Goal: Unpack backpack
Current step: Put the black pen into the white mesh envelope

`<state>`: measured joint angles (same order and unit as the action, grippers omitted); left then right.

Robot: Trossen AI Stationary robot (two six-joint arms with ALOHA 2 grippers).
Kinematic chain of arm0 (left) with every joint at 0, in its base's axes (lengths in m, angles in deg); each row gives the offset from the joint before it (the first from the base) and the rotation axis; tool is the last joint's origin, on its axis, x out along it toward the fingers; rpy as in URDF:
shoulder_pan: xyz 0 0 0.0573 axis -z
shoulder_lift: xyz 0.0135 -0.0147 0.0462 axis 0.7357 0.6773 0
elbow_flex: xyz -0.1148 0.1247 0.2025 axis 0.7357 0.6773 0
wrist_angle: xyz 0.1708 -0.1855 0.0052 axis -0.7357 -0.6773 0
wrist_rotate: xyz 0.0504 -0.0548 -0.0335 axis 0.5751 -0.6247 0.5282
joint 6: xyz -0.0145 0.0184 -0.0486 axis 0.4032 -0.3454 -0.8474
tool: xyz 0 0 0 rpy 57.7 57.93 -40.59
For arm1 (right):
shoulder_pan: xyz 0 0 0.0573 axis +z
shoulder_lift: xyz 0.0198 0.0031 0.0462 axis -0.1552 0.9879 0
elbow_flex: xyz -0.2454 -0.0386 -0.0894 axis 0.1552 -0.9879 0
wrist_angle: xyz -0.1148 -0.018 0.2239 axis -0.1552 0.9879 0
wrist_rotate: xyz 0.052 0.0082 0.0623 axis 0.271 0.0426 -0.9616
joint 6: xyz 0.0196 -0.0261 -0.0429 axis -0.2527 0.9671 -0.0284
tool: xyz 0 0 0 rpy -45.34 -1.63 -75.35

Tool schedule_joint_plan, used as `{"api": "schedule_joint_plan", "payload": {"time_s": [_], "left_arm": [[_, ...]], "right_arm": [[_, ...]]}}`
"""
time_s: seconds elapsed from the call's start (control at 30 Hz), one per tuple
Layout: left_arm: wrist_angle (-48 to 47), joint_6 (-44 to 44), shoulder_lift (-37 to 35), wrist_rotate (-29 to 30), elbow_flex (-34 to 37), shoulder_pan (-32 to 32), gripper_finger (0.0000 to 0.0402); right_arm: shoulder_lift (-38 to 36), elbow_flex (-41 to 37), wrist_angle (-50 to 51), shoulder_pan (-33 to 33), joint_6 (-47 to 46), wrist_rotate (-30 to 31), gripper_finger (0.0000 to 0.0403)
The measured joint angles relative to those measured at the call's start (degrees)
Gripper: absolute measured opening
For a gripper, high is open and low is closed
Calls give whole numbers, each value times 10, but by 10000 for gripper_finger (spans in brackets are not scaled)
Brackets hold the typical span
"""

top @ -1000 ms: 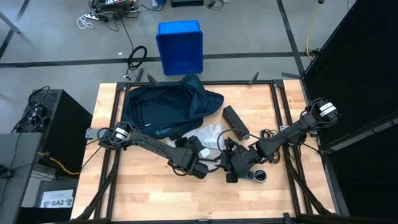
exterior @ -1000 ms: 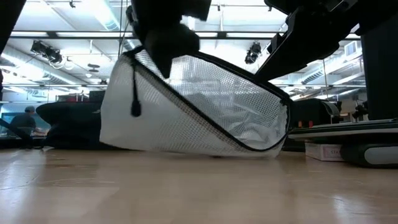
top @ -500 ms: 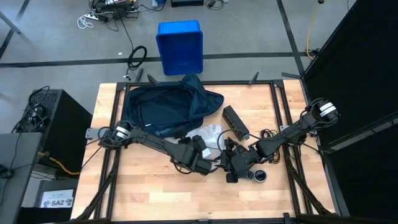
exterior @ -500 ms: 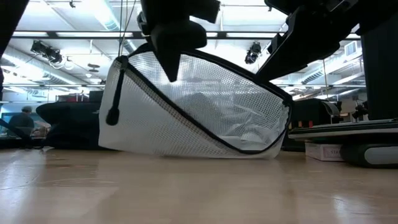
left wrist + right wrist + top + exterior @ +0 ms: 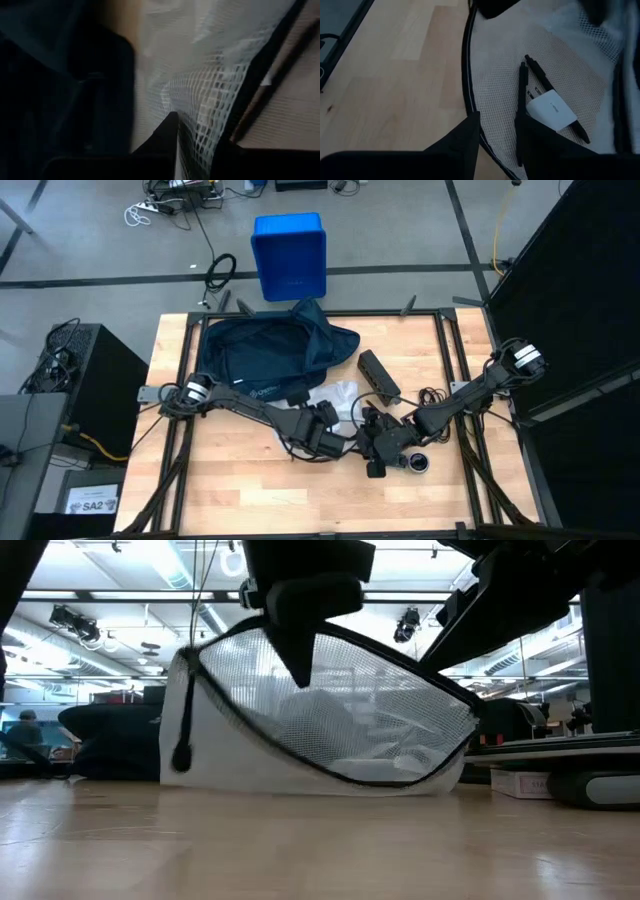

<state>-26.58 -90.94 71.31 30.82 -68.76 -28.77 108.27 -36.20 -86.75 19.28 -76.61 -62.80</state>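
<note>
The dark navy backpack (image 5: 262, 352) lies slumped at the table's far left, untouched. Just nearer, a white mesh pouch (image 5: 320, 730) with a black zip rim stands on its bottom edge (image 5: 300, 785), held by both grippers. Through its mesh show two black pens (image 5: 522, 107) and a white plug adapter (image 5: 551, 112). My left gripper (image 5: 335, 440) is shut on the pouch's mesh at its upper middle. My right gripper (image 5: 373, 442) is part open around the rim at the pouch's right end. A zip pull (image 5: 182, 752) hangs at the left end. My left gripper pinches a fold of the pouch's white mesh (image 5: 192, 131) between its two fingers, just beside the black rim (image 5: 250, 100). It comes slanting down from above. The pouch hangs slack below it, bottom on the table. My right gripper has the pouch's black zip rim (image 5: 479, 134) between its two fingers, coming slanting down from the table's right side. That end of the pouch is held up (image 5: 466, 705) while the bottom edge stays on the table.
A black oblong case (image 5: 379, 376) lies right of the backpack. A small round object (image 5: 416, 463) sits by the right arm, with black cables (image 5: 435, 395) behind it. A bright blue bin (image 5: 290, 255) stands on the floor beyond the far edge. Bare wood lies near and left.
My left gripper has gone toward the table's right edge, closer to my right gripper, and has tipped as it went, still shut on the mesh. The pouch's upper left corner has sunk, its rim now bows in a slack curve, and the zip pull hangs lower.
</note>
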Motion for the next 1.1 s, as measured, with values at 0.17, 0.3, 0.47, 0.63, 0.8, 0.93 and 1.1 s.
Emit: {"api": "schedule_joint_plan", "payload": {"time_s": [0.17, 0.3, 0.47, 0.63, 0.8, 0.93, 1.1], "left_arm": [[39, 0, -3, -31, 37, 3, 0], [118, 11, -30, -57, 87, 3, 0], [210, 10, -78, -72, 164, 3, 0], [214, 0, -126, -81, 216, -2, 0], [228, 11, -187, -85, 245, -19, 0], [264, 50, -220, -140, 268, -40, 0], [279, 67, -239, -161, 297, -69, 0]], "right_arm": [[0, 0, 0, 1, 0, 0, 102], [0, 0, 0, 1, -1, 0, 101], [0, 0, 0, 1, -1, 0, 100], [0, 0, -1, 1, -1, 1, 100], [0, 0, -5, 1, -1, 2, 100], [0, 0, -8, -2, -1, 2, 98], [0, 0, -11, -2, -1, 3, 98]]}}
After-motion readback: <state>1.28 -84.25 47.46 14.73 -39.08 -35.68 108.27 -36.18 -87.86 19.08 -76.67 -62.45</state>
